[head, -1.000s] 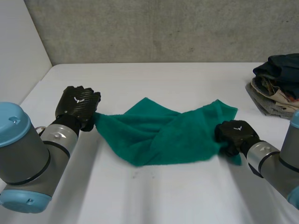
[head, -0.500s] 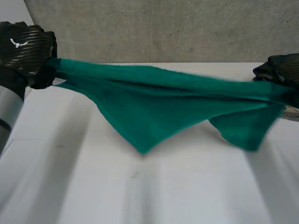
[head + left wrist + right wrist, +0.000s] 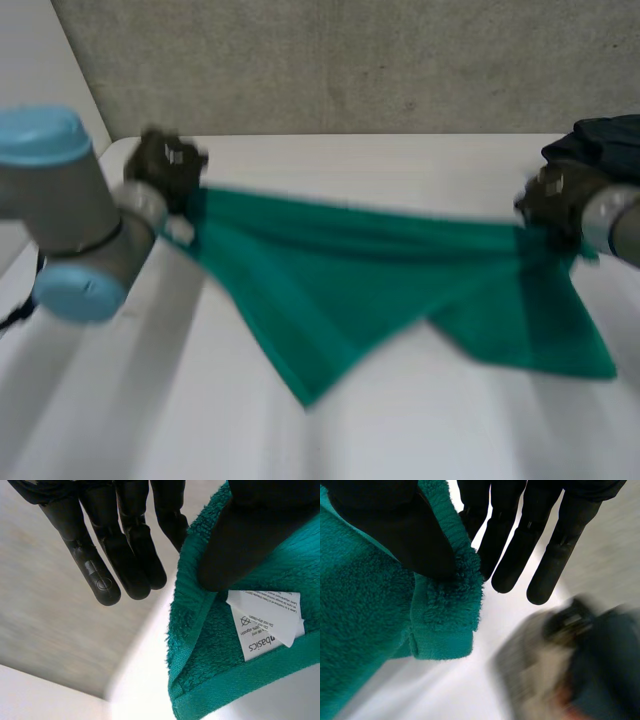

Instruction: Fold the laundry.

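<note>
Green terry towel (image 3: 400,280) hangs stretched above the white surface (image 3: 150,420). Its nearest point droops left of the middle, and a second flap sags at the near right. Whether either tip touches the surface is hard to make out.

Farther back, the left hand (image 3: 165,165) grips the towel's left corner and the right hand (image 3: 550,200) its right corner. The left wrist view shows the thumb pinching the hemmed edge, with three other fingers (image 3: 125,560) straight and clear of the cloth. A white care label (image 3: 265,625) is sewn just beside the thumb. The right wrist view shows the thumb clamping the thick corner hem.

At the far right, a pile of clothes (image 3: 600,145) is partly hidden behind the right hand and cut off. Beyond it is a grey concrete wall (image 3: 350,60).
</note>
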Controlling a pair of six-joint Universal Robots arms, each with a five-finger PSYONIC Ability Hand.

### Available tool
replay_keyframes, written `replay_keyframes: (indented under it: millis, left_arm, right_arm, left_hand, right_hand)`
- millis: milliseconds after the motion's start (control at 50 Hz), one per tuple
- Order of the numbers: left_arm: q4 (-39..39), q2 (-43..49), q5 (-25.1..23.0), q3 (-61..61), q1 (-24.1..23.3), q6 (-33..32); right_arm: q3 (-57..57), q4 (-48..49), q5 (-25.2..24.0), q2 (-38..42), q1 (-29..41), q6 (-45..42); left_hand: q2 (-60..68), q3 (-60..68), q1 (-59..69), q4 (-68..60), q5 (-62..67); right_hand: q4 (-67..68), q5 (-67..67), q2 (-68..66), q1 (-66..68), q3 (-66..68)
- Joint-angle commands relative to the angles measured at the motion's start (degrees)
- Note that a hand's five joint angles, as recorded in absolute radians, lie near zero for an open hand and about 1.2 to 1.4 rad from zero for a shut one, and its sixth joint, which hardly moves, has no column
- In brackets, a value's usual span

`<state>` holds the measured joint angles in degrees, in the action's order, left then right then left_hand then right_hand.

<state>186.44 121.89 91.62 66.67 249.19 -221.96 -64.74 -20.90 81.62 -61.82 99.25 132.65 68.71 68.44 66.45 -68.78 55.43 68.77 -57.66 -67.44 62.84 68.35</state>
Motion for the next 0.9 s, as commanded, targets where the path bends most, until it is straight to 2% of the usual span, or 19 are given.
replay_keyframes:
  millis: [20,60,120,300,520,700,820,860,900]
  left_arm:
    - [13.58,3.09,2.95,-23.33,-0.64,0.82]
    - [16.84,2.65,3.3,-23.69,-0.81,1.79]
    - [20.37,0.02,3.75,-22.91,-1.6,4.25]
    - [18.44,-3.68,4.01,-4.99,-1.43,6.72]
    - [18.17,-2.54,4.01,14.44,-2.22,9.53]
    - [18.44,-3.06,3.57,26.48,-3.54,11.9]
    - [18.44,-5.78,3.57,29.12,-3.36,11.99]
    - [18.52,-6.75,3.57,29.83,-3.36,12.08]
    - [18.61,-7.1,3.57,30.09,-3.36,12.17]
  right_arm:
    - [8.84,32.2,0.38,-1.81,2.35,12.01]
    - [5.87,43.51,0.73,-5.13,2.44,14.47]
    - [3.04,48.14,0.74,-6.91,2.44,15.1]
    - [0.84,35.94,0.03,-2.26,3.31,15.01]
    - [-9.16,30.32,0.56,6.52,5.87,15.01]
    - [-16.03,18.98,0.3,6.45,5.34,15.45]
    - [-18.05,13.26,-0.14,2.67,5.08,16.06]
    - [-18.76,11.77,-0.23,1.0,3.76,16.77]
    - [-19.11,11.06,-0.23,-0.14,2.27,18.08]
  left_hand:
    - [11.29,11.56,13.55,-11.22,14.57]
    - [11.29,11.56,13.55,-11.22,14.57]
    - [11.29,11.56,13.55,-11.22,14.57]
    - [11.29,11.56,13.55,-11.22,14.57]
    - [11.29,11.56,13.55,-11.22,14.57]
    - [11.29,11.56,13.55,-11.22,14.57]
    - [11.29,11.56,13.55,-11.22,14.57]
    - [11.29,11.56,13.55,-11.22,14.57]
    - [11.29,11.56,13.55,-11.22,14.57]
  right_hand:
    - [11.23,-12.34,-12.56,17.16,11.65]
    - [11.23,-12.34,-12.56,17.16,11.65]
    - [11.23,-12.34,-12.56,17.16,11.65]
    - [11.23,-12.34,-12.56,17.16,11.65]
    - [11.23,-12.34,-12.56,17.16,11.65]
    - [11.23,-12.34,-12.56,17.16,11.65]
    - [-11.72,10.61,10.38,-5.78,-11.29]
    - [-25.0,23.89,23.66,-19.07,-24.57]
    - [-30.07,28.96,28.74,-24.14,-29.65]
